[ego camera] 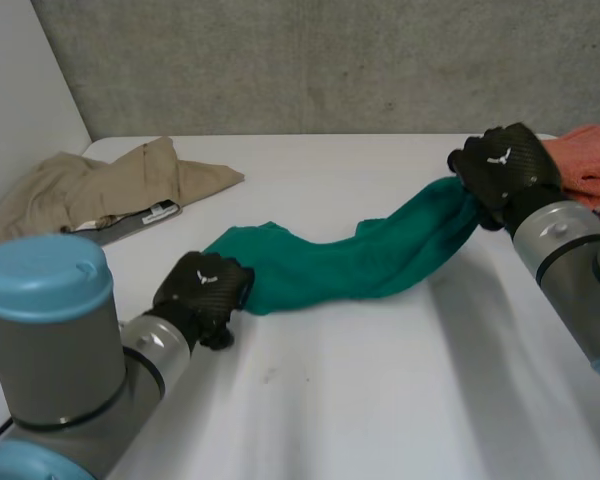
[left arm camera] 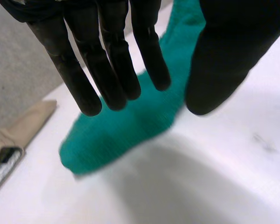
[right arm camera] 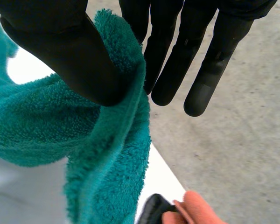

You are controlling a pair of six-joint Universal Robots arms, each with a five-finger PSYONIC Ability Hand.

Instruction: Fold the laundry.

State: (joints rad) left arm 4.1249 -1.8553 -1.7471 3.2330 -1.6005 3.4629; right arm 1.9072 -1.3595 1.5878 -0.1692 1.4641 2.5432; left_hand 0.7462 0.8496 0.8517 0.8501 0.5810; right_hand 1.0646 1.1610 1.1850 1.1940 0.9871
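A green towel (ego camera: pixel 360 262) lies stretched in a bunched band across the white table (ego camera: pixel 330 400). My right hand (ego camera: pixel 505 170) holds its far right end lifted off the table. In the right wrist view the thumb and fingers of that hand (right arm camera: pixel 70 51) pinch the towel's edge (right arm camera: pixel 107 154), which hangs down in folds. My left hand (ego camera: pixel 205 290) is at the towel's near left end. In the left wrist view its fingers (left arm camera: pixel 107 60) are straight and the thumb stands apart, just over the towel (left arm camera: pixel 112 135), which lies flat on the table below.
A beige garment (ego camera: pixel 100 185) is heaped at the back left, with a flat dark item (ego camera: pixel 130 220) at its edge. An orange cloth (ego camera: pixel 590 160) lies at the far right, just behind my right hand. A grey wall runs behind the table.
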